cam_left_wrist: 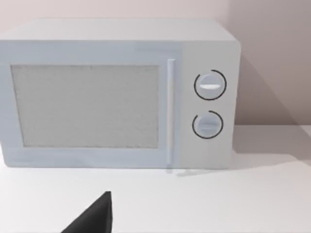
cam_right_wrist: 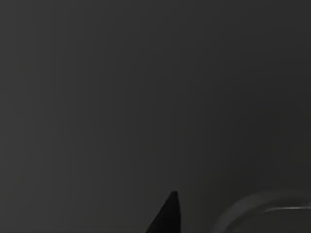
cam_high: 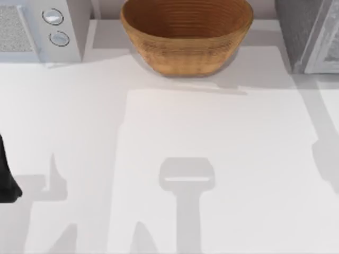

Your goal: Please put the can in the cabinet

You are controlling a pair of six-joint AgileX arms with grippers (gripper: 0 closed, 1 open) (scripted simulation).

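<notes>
The can is out of view. The cabinet (cam_high: 310,34) stands at the table's back right corner, with a grey textured side and a pale front. My left arm (cam_high: 6,180) sits at the table's left edge. In the left wrist view a dark corner of my left gripper (cam_left_wrist: 92,218) hangs above the white table, facing the microwave. The right wrist view is dark. A long shadow falls on the table at the right edge, below the cabinet.
A white microwave (cam_high: 39,29) with two round dials (cam_left_wrist: 210,85) stands at the back left, door shut. A large wicker basket (cam_high: 186,37) sits at the back middle. White table (cam_high: 175,132) stretches in front of them.
</notes>
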